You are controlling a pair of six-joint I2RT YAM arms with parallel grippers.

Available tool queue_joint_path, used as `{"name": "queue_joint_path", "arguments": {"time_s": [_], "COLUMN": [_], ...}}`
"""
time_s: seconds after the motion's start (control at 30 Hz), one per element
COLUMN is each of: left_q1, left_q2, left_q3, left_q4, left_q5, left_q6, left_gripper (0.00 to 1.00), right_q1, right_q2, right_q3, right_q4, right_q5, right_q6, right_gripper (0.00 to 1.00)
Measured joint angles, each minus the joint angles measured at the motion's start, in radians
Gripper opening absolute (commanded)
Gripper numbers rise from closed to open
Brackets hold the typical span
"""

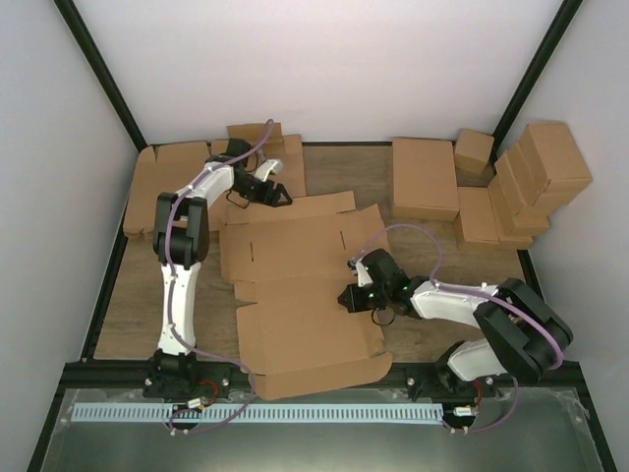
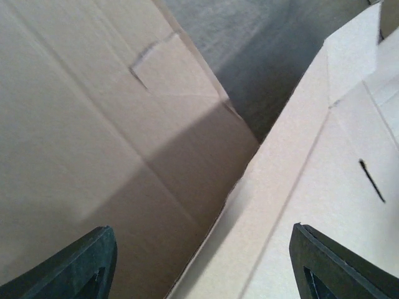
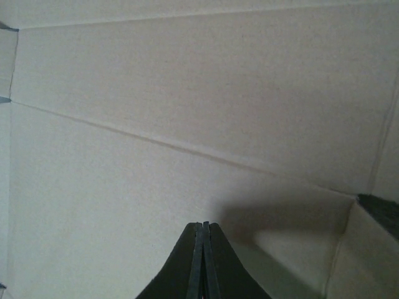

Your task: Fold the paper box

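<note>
The paper box (image 1: 295, 285) lies open, plain brown, on the surface (image 1: 128, 315); left gripper (image 1: 278, 195) near its far edge, jaws spread; right gripper (image 1: 346, 295) over its right side, jaws pressed together.

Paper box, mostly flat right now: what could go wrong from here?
1. The right end effector is shut over the paper box, so it can only push. The sheet might slide, and its near flap overhangs the near edge of the table.
2. The left end effector is open at the far flap, close beside the flat cardboard blanks. It may catch a blank instead.
</note>
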Motion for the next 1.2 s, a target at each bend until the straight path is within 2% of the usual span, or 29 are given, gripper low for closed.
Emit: {"name": "queue_joint_path", "arguments": {"time_s": [0.13,0.37,0.53,0.73,0.8,1.0,1.2], "left_q1": [-0.003,-0.01,-0.035,-0.063,-0.08,-0.156,-0.277], "left_q2": [0.0,-0.055,-0.161,-0.286,-0.316,-0.42,-0.567], "left_q3": [-0.002,-0.075,-0.205,-0.317,-0.336,-0.406,-0.499], "left_q4": [-0.039,-0.028,0.001,0.053,0.073,0.126,0.168], "left_q5": [0.053,0.066,0.056,-0.032,-0.084,-0.239,-0.4], "left_q6": [0.02,0.029,0.006,-0.027,-0.031,-0.043,-0.063], "left_gripper": [0.74,0.61,0.45,0.12,0.04,0.04,0.04], "right_q1": [0.0,0.0,0.0,0.0,0.0,0.0,0.0], "right_q2": [0.026,0.033,0.038,0.045,0.046,0.024,-0.155], "right_q3": [-0.002,-0.002,-0.002,-0.002,-0.001,0.012,0.017], "right_q4": [0.006,0.008,0.015,0.023,0.023,-0.009,-0.036], "right_q5": [0.0,0.0,0.001,0.002,0.002,0.041,0.132], "right_q6": [0.006,0.008,0.008,0.007,0.007,0.011,0.056], "right_gripper": [0.01,0.01,0.01,0.01,0.01,0.02,0.12]}}
